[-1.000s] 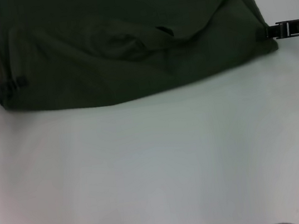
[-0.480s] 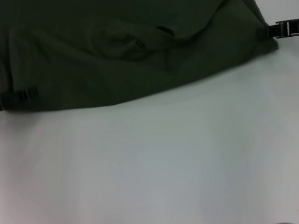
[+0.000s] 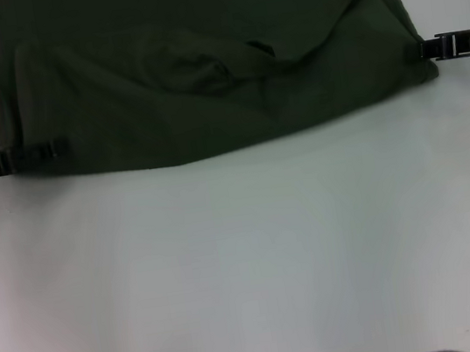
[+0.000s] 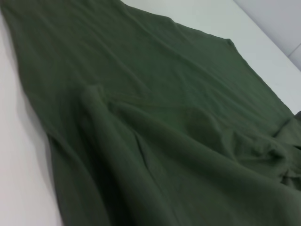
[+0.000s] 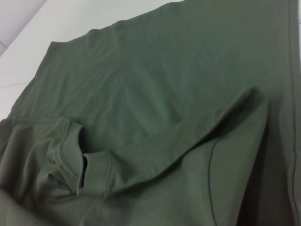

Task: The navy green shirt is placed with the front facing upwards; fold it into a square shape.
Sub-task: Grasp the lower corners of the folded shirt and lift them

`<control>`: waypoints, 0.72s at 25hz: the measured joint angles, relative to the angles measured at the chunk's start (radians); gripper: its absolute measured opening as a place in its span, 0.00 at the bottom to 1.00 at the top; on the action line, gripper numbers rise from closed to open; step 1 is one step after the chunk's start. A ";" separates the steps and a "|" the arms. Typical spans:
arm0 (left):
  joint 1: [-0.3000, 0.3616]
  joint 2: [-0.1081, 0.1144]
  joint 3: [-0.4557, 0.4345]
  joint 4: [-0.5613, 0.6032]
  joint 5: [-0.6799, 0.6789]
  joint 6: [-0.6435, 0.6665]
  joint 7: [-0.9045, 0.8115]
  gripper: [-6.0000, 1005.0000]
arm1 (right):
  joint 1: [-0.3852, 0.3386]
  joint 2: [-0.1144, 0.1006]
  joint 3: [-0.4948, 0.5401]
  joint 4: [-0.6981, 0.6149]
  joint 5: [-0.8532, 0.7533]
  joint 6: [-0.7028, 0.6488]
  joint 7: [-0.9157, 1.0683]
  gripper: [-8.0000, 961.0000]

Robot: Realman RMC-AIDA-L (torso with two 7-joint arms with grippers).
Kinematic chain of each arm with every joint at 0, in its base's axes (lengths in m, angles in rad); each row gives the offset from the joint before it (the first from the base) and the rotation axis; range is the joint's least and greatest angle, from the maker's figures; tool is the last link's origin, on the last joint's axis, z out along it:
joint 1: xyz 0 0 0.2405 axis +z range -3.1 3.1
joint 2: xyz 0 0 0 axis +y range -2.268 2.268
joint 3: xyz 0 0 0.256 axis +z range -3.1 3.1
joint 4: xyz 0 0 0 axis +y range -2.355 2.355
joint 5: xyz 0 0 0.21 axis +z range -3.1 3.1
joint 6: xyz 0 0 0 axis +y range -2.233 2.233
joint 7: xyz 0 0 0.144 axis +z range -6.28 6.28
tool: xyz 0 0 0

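The left tool (image 3: 52, 150) reaches in low from the left edge of the desk (image 3: 248, 262) and lies over the near-left corner of the shirt (image 3: 201, 66), its tips on the cloth; whether its fingers are pinching the fabric or merely resting on it cannot be told. The right tool (image 3: 425, 48) comes in from the right and meets the shirt's near-right edge, a little farther back than its partner; its state cannot be told either.

The shirt covers the far half of the desk, its long axis running from near to far, away from the robot and out of the head view at the top. Its collar end has been brought toward the near side, the ribbed collar (image 5: 77, 150) lying rumpled in the middle between the two tools, with a raised fold crossing the cloth beside it. The hem end stretches flat to the far side.

The relation that matters: the garment lies between the tools, one at each side edge, each arm nearest its own corner. Any coming fold, by this reading, would call for both corners to travel together along the shirt's length, and the left tool's nearer position may skew the crease.

No lettering, logo or tag can be read; only plain green cloth shows.
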 joint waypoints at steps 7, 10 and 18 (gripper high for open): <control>-0.015 0.007 0.002 -0.005 0.015 0.033 -0.003 0.80 | 0.000 0.000 0.000 0.000 0.000 0.000 0.000 0.05; -0.022 0.007 0.002 -0.007 0.034 0.034 -0.010 0.79 | 0.000 0.000 0.000 0.002 0.000 0.000 0.000 0.05; -0.030 0.006 0.000 -0.016 0.052 0.031 -0.020 0.77 | 0.000 0.000 0.000 0.002 0.000 0.002 0.000 0.05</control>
